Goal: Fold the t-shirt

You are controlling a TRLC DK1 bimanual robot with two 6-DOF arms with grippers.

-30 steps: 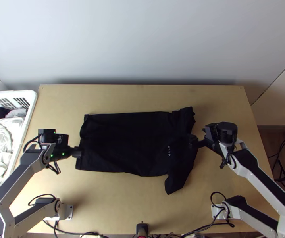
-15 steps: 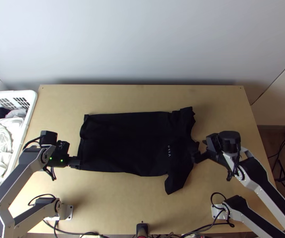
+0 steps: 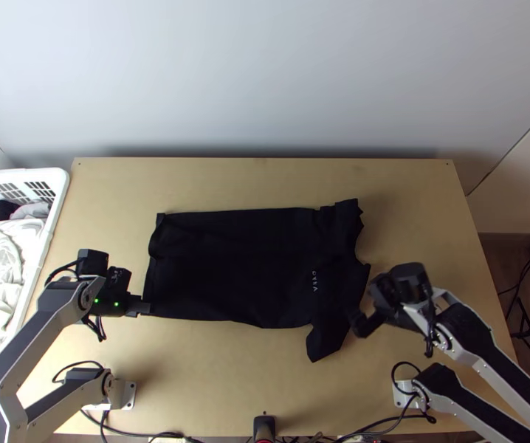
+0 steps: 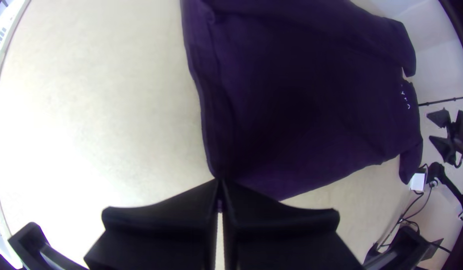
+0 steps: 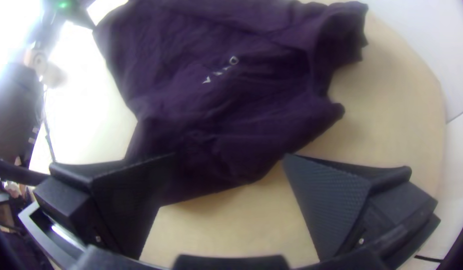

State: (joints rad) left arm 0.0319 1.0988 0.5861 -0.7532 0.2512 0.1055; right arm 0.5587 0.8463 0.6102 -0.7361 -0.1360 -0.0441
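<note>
Your black cloth t-shirt [image 3: 228,266] lies spread out in the middle of the frame, on the light wooden desk [image 3: 213,376]. Your left hand [image 3: 145,307] pinches its lower left corner. Your right hand [image 3: 359,323] is wide open by its lower right sleeve.

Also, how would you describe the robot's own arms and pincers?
The left arm and right arm have pale grey and black links, with black joints. Dark cables loop outside them, and small green lights show near the left wrist. The left pincer and right pincer have wide, flat black fingers.
</note>
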